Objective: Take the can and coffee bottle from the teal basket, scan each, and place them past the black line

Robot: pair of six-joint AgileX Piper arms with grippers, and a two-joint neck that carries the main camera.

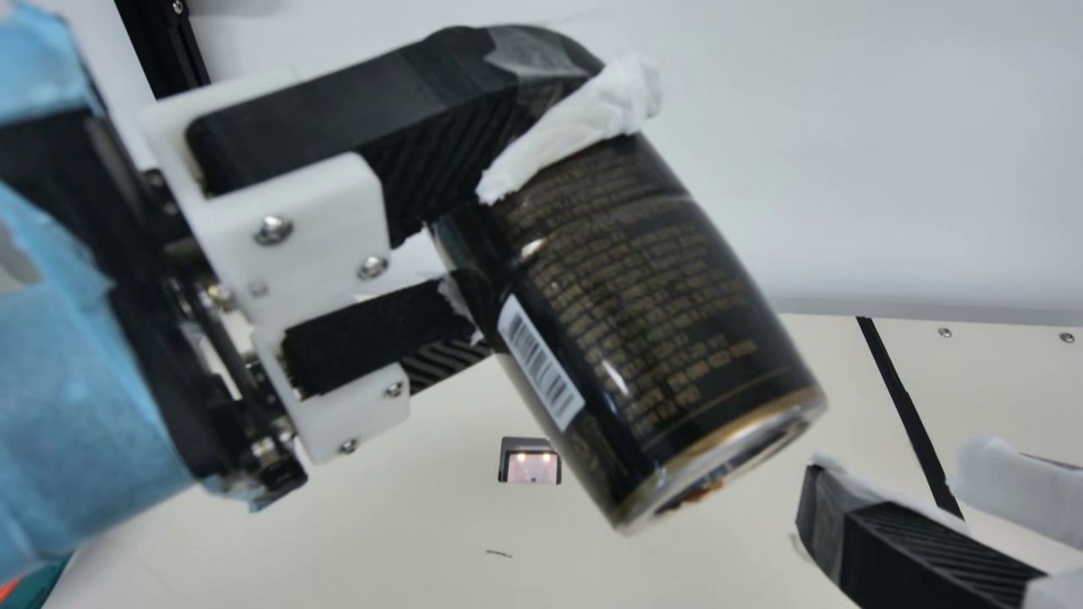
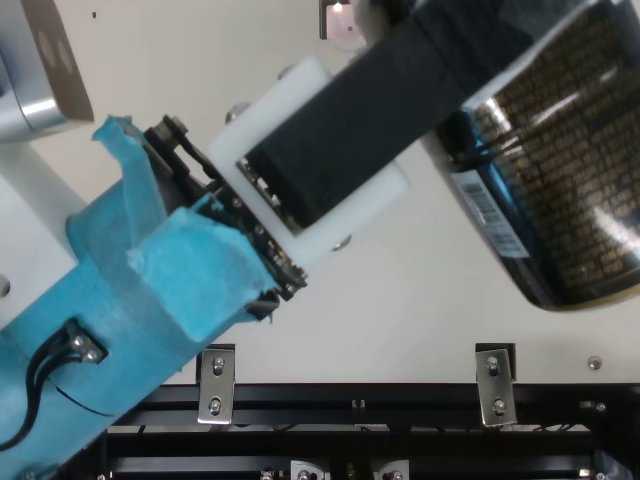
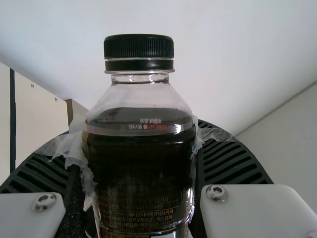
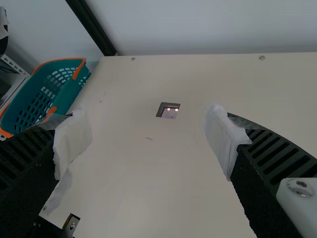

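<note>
My left gripper (image 1: pixel 518 211) is shut on the dark coffee bottle (image 1: pixel 651 313), holding it tilted above the table with its base toward the lower right. A white barcode (image 1: pixel 540 362) shows on the bottle's side. In the left wrist view the black-capped bottle (image 3: pixel 141 168) stands between the pads of my left gripper (image 3: pixel 139 141). My right gripper (image 1: pixel 901 486) is open at the main view's lower right; in its wrist view nothing is between the fingers of the right gripper (image 4: pixel 148 138). The teal basket (image 4: pixel 74 94) with orange handles appears in that view.
A small lit scanner window (image 1: pixel 530 467) is set into the cream table (image 1: pixel 381 524), behind and below the bottle. The black line (image 1: pixel 909 406) crosses the table on the right. A pale wall rises at the back. A metal rail (image 2: pixel 350 395) runs along one table edge.
</note>
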